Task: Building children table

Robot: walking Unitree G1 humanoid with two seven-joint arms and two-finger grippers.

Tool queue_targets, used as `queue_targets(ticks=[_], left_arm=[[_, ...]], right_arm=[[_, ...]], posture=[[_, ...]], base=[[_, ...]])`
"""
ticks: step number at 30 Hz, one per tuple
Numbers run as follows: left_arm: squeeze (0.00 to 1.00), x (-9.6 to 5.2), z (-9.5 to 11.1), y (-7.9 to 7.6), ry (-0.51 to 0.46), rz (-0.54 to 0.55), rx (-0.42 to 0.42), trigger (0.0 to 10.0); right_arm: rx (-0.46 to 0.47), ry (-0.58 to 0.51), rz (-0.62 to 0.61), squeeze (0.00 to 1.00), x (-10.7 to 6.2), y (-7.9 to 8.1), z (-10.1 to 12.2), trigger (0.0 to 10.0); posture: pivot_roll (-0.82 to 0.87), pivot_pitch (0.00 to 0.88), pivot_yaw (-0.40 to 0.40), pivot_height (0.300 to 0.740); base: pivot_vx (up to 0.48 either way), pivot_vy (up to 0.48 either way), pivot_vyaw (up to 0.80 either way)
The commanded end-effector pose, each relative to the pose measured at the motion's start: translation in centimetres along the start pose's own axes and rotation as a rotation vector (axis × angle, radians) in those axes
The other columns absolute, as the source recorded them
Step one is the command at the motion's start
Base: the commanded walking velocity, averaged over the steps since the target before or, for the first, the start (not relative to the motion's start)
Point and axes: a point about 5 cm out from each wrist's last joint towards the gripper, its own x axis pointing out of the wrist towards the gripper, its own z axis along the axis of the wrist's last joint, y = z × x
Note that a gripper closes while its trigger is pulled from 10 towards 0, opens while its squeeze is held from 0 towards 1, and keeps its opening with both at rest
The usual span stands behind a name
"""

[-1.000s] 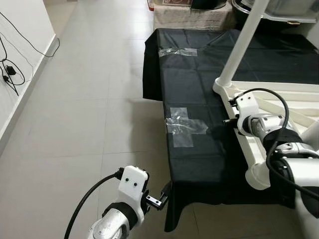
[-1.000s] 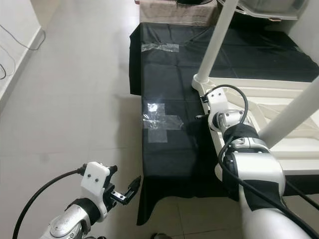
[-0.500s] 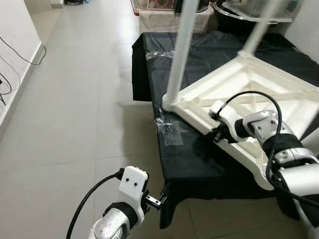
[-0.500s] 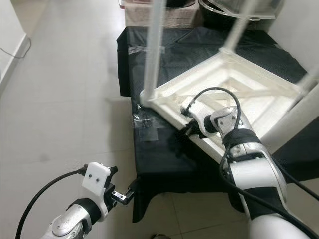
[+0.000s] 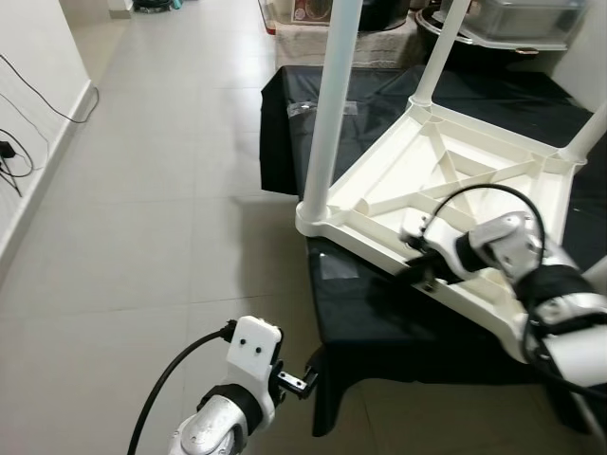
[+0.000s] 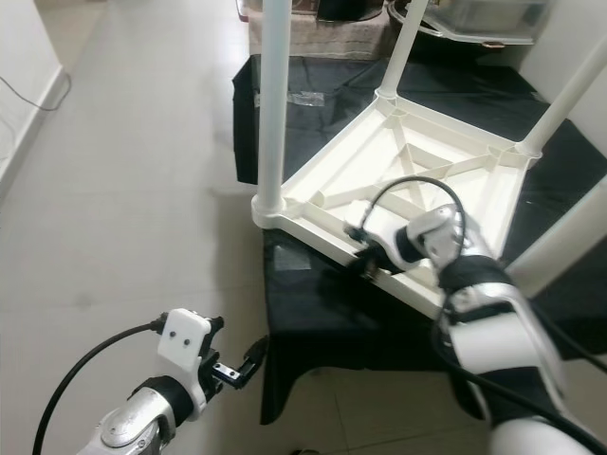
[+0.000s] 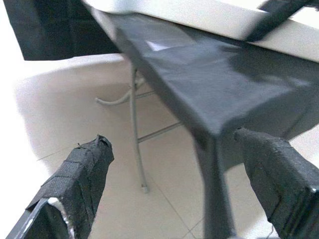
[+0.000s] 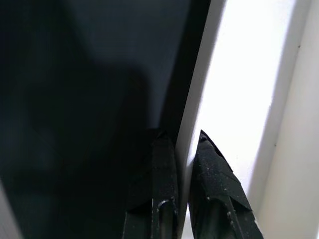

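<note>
A white children's table (image 5: 446, 180) lies upside down on a black-clothed work table (image 5: 379, 318), tilted, with its legs (image 5: 327, 104) pointing up. My right gripper (image 5: 424, 270) is shut on the near rim of the white table. In the right wrist view its fingers (image 8: 160, 189) pinch the thin white rim (image 8: 234, 89), with the black cloth behind. My left gripper (image 5: 305, 377) hangs low by the cloth's front corner. In the left wrist view it (image 7: 174, 179) stands open with nothing between its fingers.
Pale floor tiles (image 5: 142, 237) spread to the left, up to a white wall with cables (image 5: 14, 152). Boxes and bins (image 5: 365, 19) stand beyond the far end of the work table. A thin metal table leg (image 7: 137, 139) stands under the cloth. Tape (image 5: 339, 265) marks the cloth.
The white table has swung round and tipped up, its near corner now pointing left, with my right gripper still on its rim. The camera has shifted too. My left arm has not moved.
</note>
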Motion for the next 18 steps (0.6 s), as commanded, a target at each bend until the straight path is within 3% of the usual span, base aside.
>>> queue_targets(ticks=[1,3,9,11,18], left_arm=[[0.00,0.0,-0.5,-0.1,0.019,-0.009,-0.010,10.0],[0.00,0.0,-0.5,0.0,0.020,-0.008,-0.008,10.0],[0.00,0.0,-0.5,0.0,0.020,-0.009,-0.007,10.0],[0.00,0.0,-0.5,0.0,0.020,-0.009,-0.008,10.0],[0.00,0.0,-0.5,0.1,0.019,-0.007,-0.008,10.0]], right_arm=[[-0.209,0.218,0.230,0.00,2.0,2.6,-2.3,0.0],[-0.293,0.281,0.220,0.00,1.2,2.4,-2.9,0.0],[-0.327,0.282,0.209,0.00,0.6,2.1,-2.9,0.0],[-0.397,0.328,0.236,0.00,0.2,2.4,-3.5,0.0],[-0.474,0.399,0.292,0.00,-0.1,2.9,-4.7,0.0]], posture=[[0.08,0.175,-0.083,0.740],[0.08,0.177,-0.081,0.740],[0.08,0.177,-0.079,0.740],[0.08,0.178,-0.081,0.740],[0.08,0.179,-0.081,0.740]], base=[[0.000,0.000,0.00],[0.000,0.000,0.00],[0.000,0.000,0.00],[0.000,0.000,0.00],[0.000,0.000,0.00]])
